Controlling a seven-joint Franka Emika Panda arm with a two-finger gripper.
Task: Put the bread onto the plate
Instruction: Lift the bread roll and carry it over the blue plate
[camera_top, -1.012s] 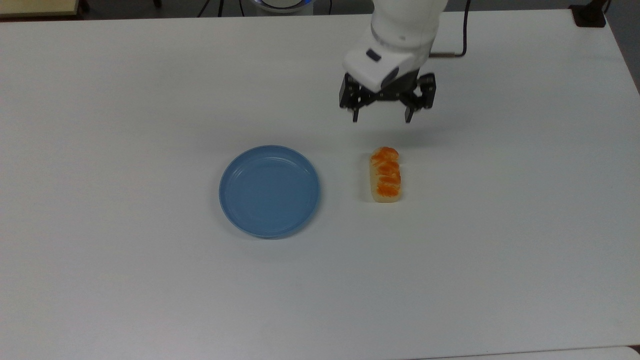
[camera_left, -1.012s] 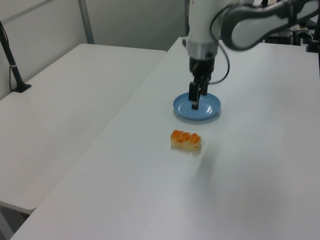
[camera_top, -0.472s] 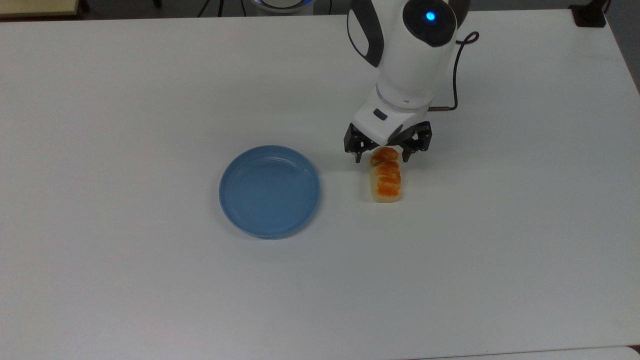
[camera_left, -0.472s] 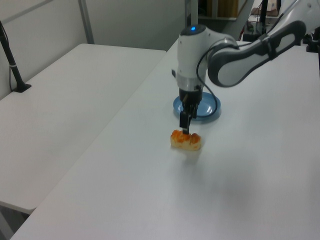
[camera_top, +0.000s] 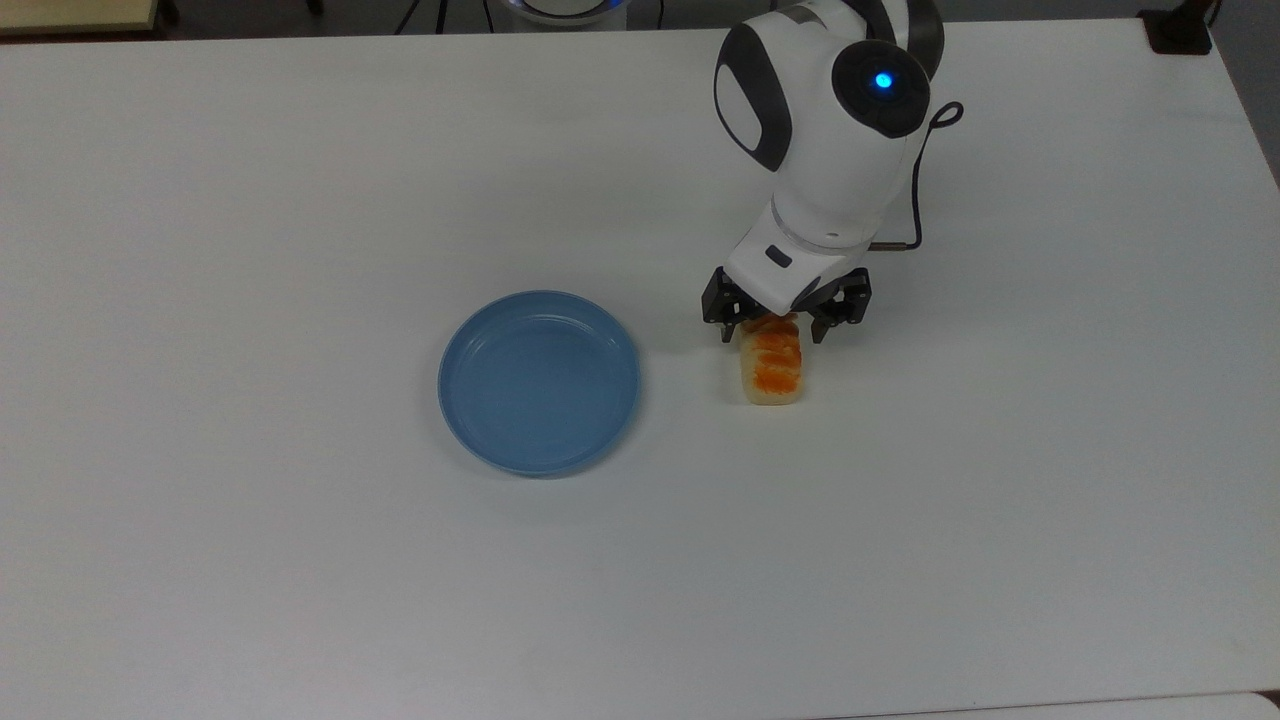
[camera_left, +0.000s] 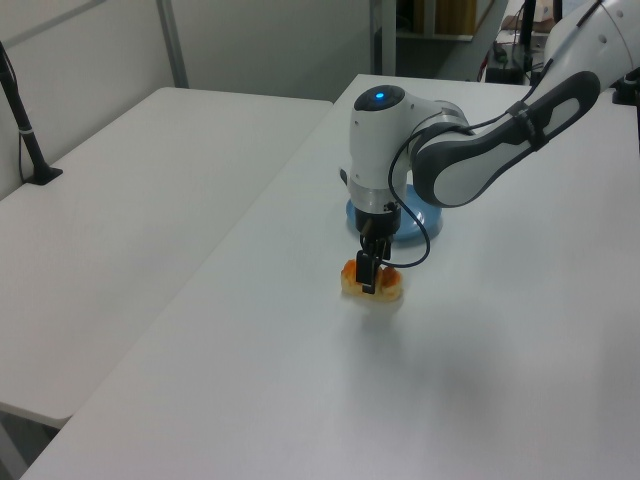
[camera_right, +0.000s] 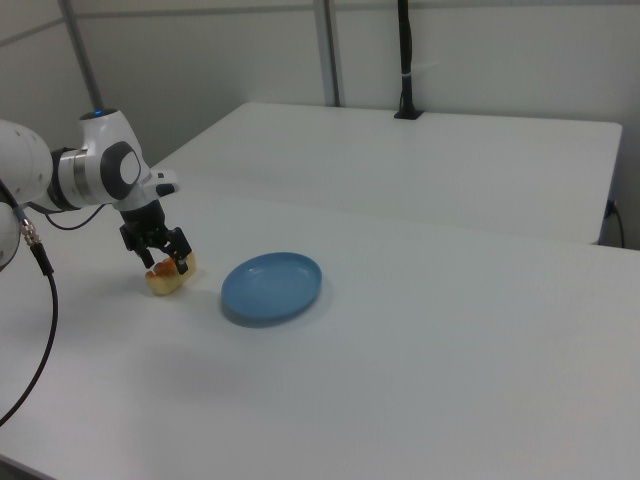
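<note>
One second ago my gripper (camera_top: 771, 334) was high above the table (camera_top: 300, 200), behind the bread (camera_top: 771, 365) in the top view, with its fingers spread wide. Half a second ago it was already low, at the far end of the loaf. Now it has come a little more forward and down, and the open fingers (camera_top: 727, 333) stand on both sides of the bread's far part. My arm (camera_left: 470, 165) has bent over, so its blue light (camera_top: 882, 81) is visible from above.
</note>
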